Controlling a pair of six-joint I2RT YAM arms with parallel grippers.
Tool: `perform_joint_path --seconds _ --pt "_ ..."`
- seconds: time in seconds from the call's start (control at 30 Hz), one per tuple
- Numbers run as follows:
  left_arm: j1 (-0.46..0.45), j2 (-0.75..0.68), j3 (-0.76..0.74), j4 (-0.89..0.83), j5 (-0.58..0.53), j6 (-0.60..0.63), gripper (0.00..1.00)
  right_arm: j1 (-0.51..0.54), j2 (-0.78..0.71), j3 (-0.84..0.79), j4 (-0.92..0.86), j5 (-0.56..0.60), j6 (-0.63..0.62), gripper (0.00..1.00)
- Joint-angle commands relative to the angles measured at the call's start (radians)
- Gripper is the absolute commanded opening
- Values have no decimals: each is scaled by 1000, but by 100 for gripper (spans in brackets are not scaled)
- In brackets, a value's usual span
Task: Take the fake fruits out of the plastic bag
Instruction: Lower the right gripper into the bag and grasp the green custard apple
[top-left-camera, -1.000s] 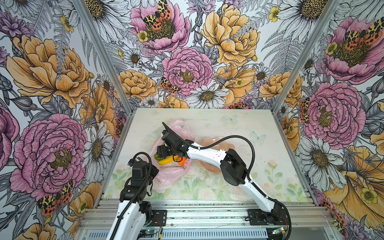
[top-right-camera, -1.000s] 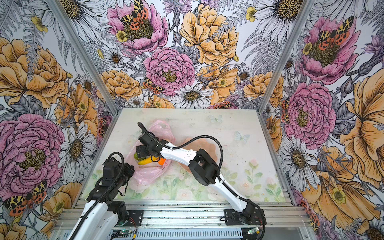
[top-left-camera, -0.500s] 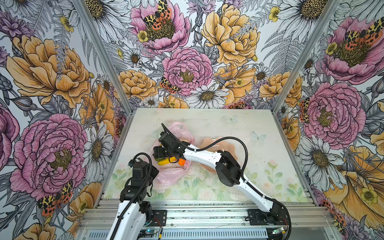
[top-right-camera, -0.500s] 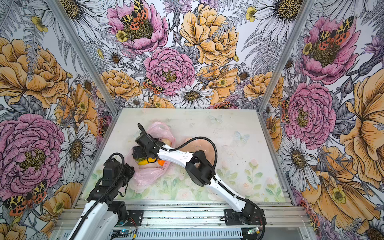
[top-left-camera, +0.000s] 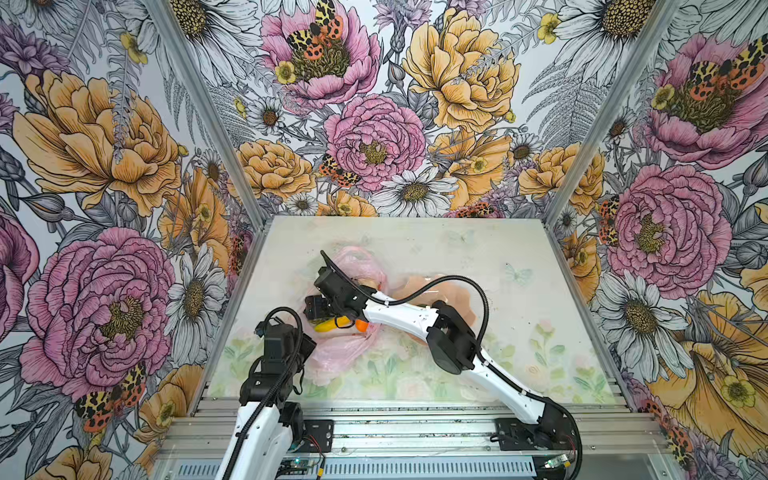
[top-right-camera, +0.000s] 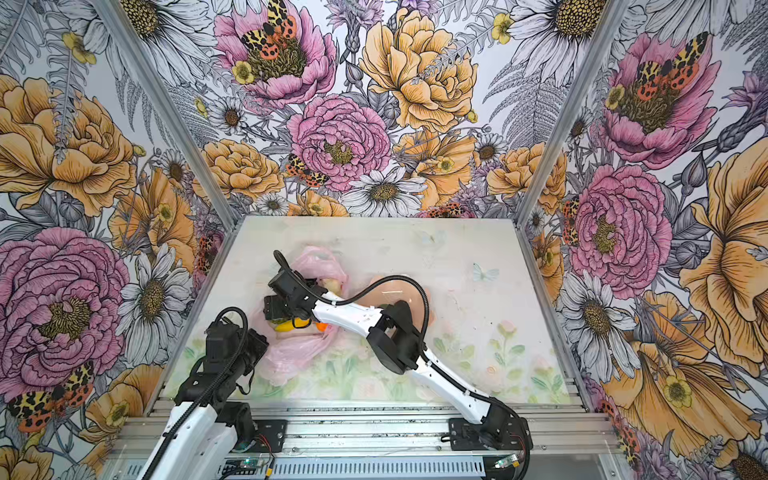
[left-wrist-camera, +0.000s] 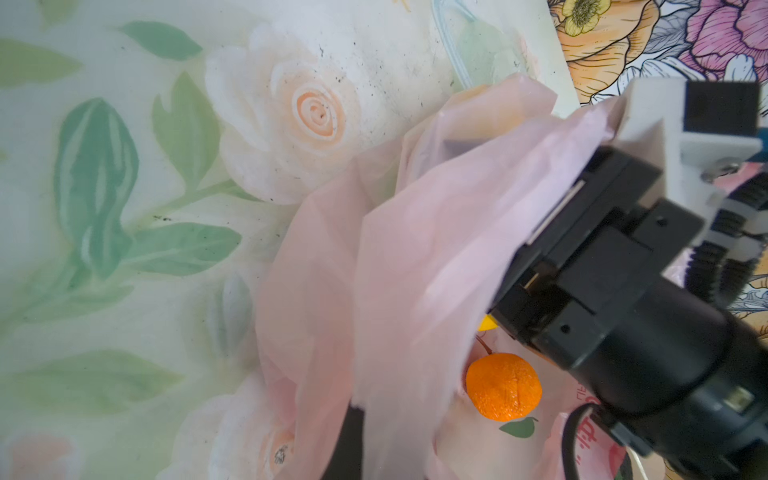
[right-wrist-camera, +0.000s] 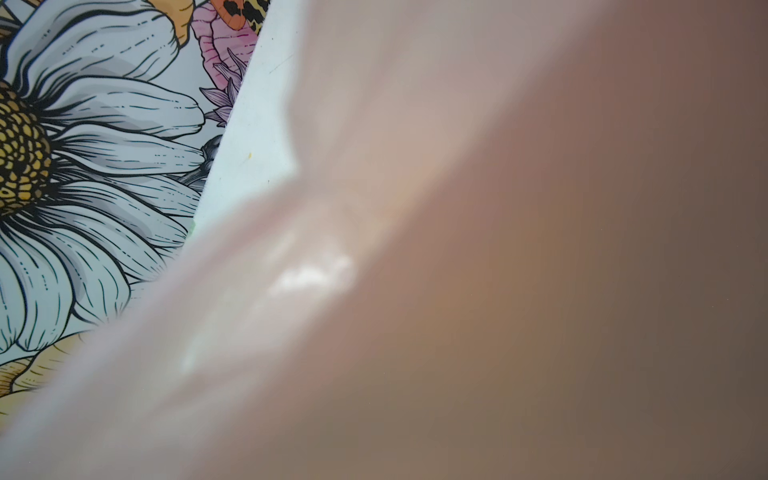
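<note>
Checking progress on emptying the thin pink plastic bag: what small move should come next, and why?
Probably close the fingers of the right gripper on the yellow plastic banana. It is inside the mouth of the translucent pink plastic bag, right at the banana, with a small orange fake fruit beside it, and the shut left gripper appears to hold the bag's edge up. Finger placement is hidden.

Banana (top-left-camera: 328, 325), orange (top-left-camera: 361, 326) inside crumpled pink bag (top-left-camera: 338, 353)

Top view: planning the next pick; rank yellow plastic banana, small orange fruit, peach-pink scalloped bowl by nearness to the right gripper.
1. Yellow plastic banana, beside the right gripper.
2. Small orange fruit, right of it.
3. Peach-pink scalloped bowl, mid-table.
</note>
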Motion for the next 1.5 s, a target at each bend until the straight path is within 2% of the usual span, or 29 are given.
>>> perform_joint_path --seconds 0.0,0.1,0.37,1.0,1.47 --pt "18 -15 -14 -1 15 20 0 11 17 13 -31 -13 -1 71" --pt "29 -14 -14 -2 19 27 0 11 -31 -9 -30 -10 -20 66" --pt "67 5 0 3 25 61 0 11 -186 -115 -20 26 -92 63" --pt "158 132 39 124 74 124 0 10 -434 -448 72 94 -146 62" --pt "189 221 60 188 74 153 0 -9 -490 -647 126 115 -181 65"
